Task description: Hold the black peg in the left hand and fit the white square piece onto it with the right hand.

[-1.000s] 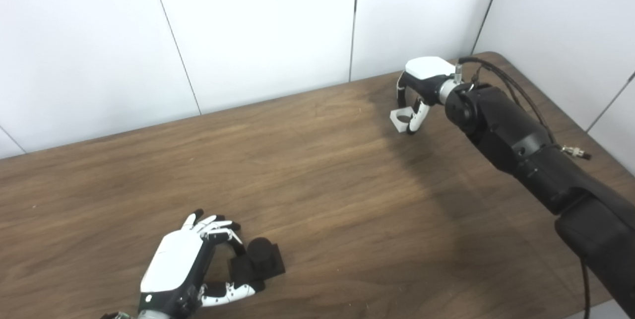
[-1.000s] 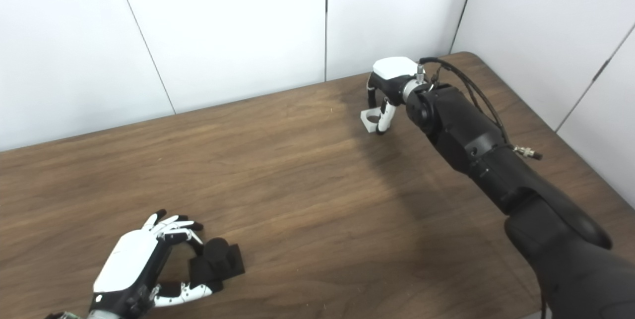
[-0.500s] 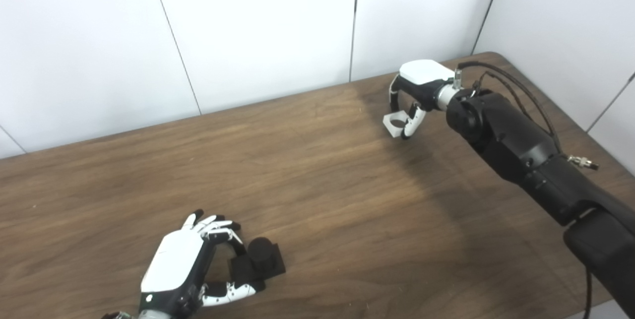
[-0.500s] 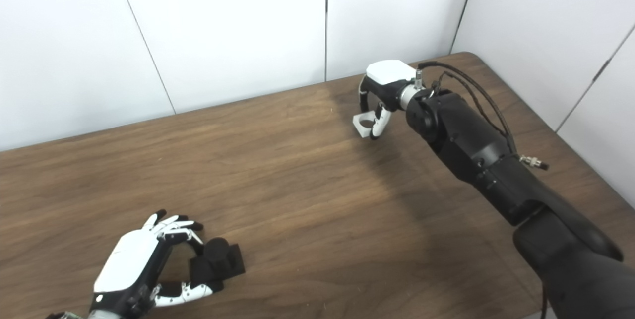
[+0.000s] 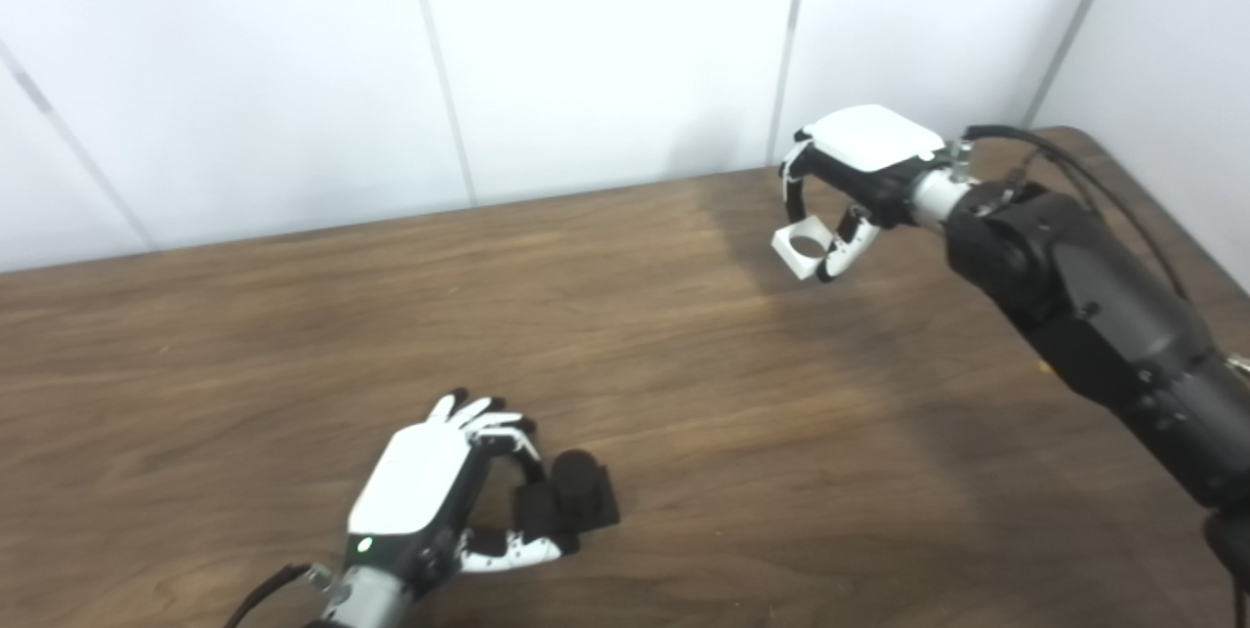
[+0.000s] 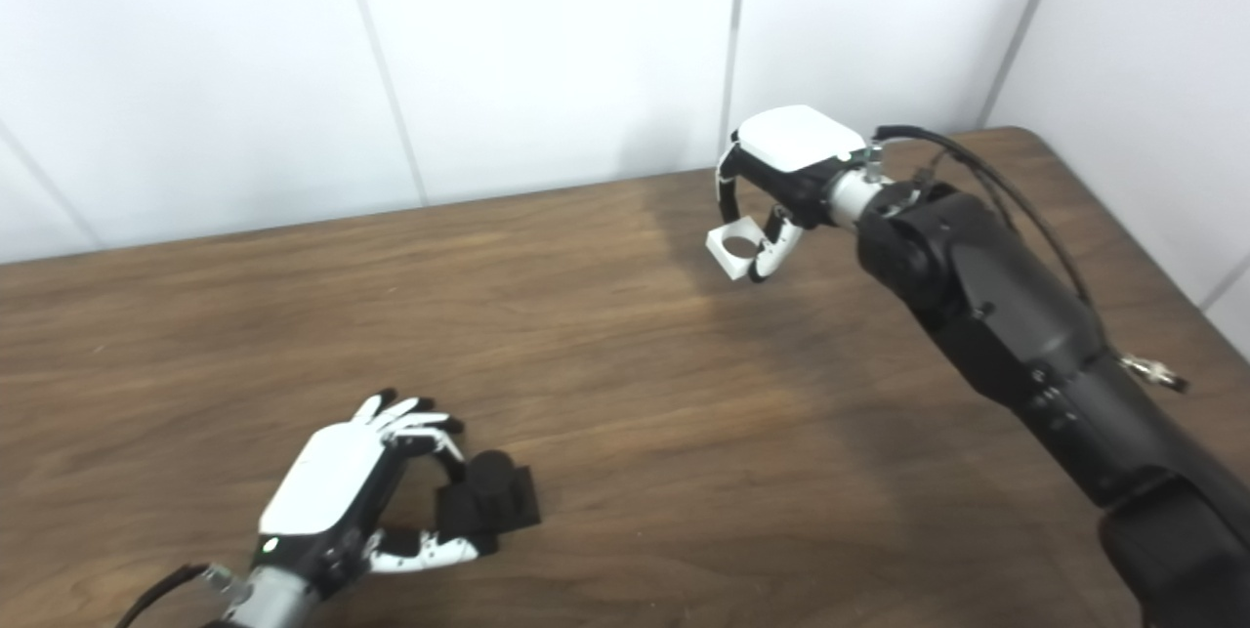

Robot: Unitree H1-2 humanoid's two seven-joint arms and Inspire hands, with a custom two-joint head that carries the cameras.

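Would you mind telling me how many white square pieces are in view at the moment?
1. The white square piece is pinched in the right hand, held near the table's far right side, well away from the black peg in the left hand. None appears hidden.

Place: bare test space, of the lab or robot-trial kind; exact room cannot be told.
Walls: plain white panels (image 5: 605, 52) on the far side, split by thin dark vertical seams; another white panel wall (image 6: 1152, 71) on the right, meeting the far one at a corner.
Table: dark wood-grain top (image 5: 684, 384), rounded far-right corner, pushed close to both walls.
Wiring: exposed black cables (image 6: 986, 179) and a metal connector along the right arm, lab-rig style.
Furnishing: no household or office things in view; only table and panels.
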